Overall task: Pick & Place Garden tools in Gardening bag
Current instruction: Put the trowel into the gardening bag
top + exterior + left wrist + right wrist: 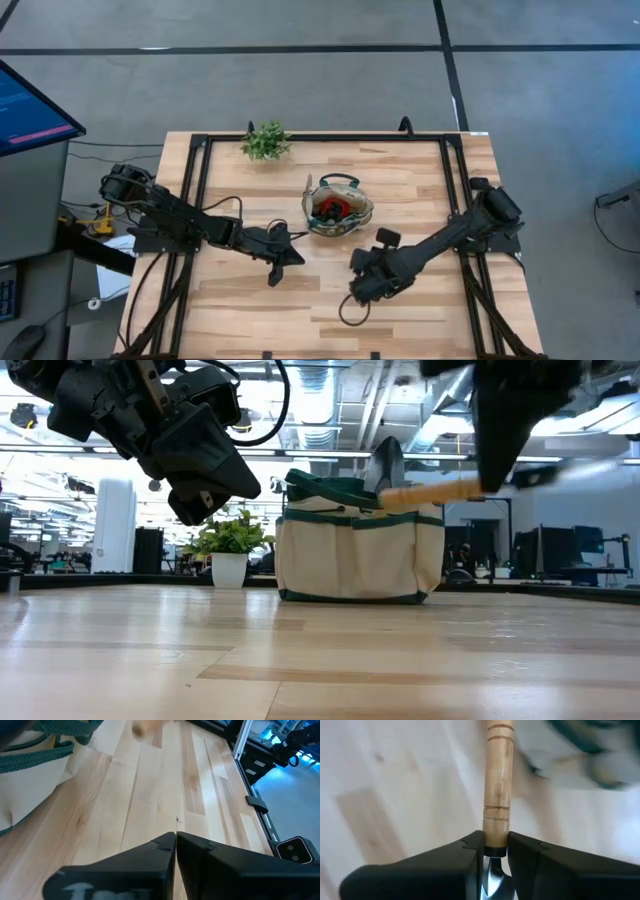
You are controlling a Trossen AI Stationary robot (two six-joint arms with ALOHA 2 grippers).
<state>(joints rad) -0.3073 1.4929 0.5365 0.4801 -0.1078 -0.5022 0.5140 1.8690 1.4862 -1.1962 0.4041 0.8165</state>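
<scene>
From my remote seat, going left to right on the light wooden slatted table [240, 300]: the left gripper [283, 262] hangs over the boards just left of centre with its two dark fingers [165, 855] pressed together on nothing, plain wood underneath in its wrist view. Further back near the far edge sits a small green potted plant in a white pot [265, 141], well apart from everything.

Around the middle is the small round beige fabric gardening bag with dark green trim and loop handles [338, 208]. Looking straight down into it I can see a red-and-black tool [333, 207] already inside. At the bag's left rim there's a thin light-coloured tool [308, 186] sticking up out of the bag, too small to make out properly.

Right of the bag, the right gripper [494, 851] is clamped on a silver-headed hand trowel with a light wooden handle [499, 780], pinching it right where the handle meets the metal. In the low view the trowel is up off the table, its handle roughly level and up near the bag's top edge.
</scene>
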